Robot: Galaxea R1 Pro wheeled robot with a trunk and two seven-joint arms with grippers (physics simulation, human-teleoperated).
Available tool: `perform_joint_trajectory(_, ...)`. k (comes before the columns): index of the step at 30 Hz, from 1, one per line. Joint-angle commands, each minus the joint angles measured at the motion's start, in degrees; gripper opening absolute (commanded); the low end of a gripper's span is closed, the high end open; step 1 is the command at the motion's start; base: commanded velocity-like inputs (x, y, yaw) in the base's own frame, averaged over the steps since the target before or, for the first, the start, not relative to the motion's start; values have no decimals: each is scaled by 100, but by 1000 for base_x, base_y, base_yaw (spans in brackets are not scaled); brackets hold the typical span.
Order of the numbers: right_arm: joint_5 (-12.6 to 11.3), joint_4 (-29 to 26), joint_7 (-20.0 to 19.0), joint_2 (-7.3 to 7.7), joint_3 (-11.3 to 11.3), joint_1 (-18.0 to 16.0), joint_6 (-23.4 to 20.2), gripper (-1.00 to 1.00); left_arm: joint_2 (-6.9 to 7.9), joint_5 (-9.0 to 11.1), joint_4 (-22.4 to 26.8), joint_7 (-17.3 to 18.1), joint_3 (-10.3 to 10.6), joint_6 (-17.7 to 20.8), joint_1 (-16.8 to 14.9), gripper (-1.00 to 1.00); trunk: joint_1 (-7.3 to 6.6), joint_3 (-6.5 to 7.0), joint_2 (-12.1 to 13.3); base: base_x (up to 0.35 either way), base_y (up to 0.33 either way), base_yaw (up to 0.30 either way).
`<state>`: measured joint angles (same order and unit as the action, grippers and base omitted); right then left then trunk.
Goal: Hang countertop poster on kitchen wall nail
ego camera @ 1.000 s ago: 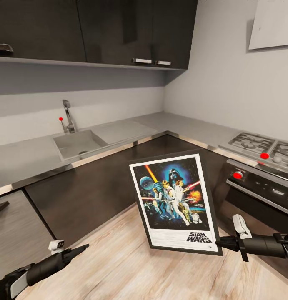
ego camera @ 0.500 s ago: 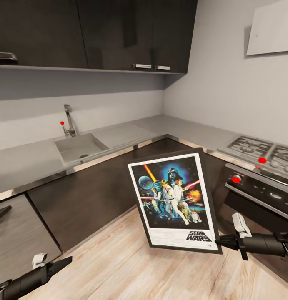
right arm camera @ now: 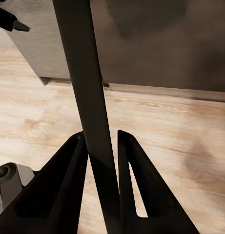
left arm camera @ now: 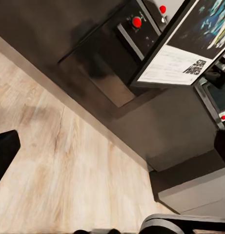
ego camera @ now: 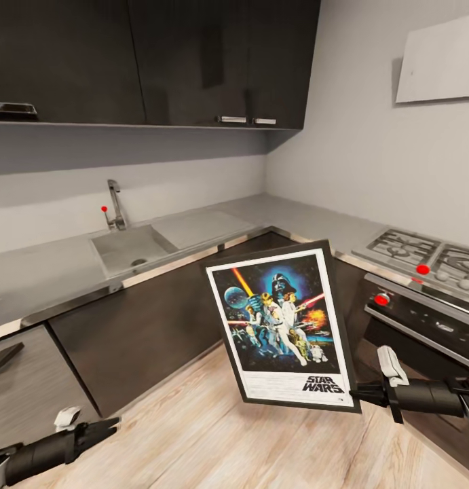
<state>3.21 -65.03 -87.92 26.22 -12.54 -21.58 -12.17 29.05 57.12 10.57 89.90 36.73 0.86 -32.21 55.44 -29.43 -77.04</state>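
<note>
Poster (ego camera: 282,324) held up in mid-air by right gripper (ego camera: 360,392), clear of the bench (ego camera: 51,272).
R gripper clamped on poster's lower right corner; in wrist view both fingers (right arm camera: 68,175) press the black frame edge. Poster near upright, slight tilt, over wood floor (ego camera: 214,435) in front of the oven (ego camera: 424,326). L gripper (ego camera: 106,426) low, holds nothing; can't tell how far open.

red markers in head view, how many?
3: one beside the faucet at the sink, one on the hob, one on the oven panel. The poster may hide more.
</note>
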Motion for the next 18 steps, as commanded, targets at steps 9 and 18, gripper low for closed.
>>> perform_joint_trajectory(9,22,-18,-48,-1,-13,-5,-83,-100,73,1,428,10,108,263,-4,100,-198,238,359,0,0,0)
perform_joint_trajectory(18,22,-26,-50,-3,-7,-5,-84,-100,-13,-21,779,10,75,292,-4,100,-396,481,720,0,0,0)
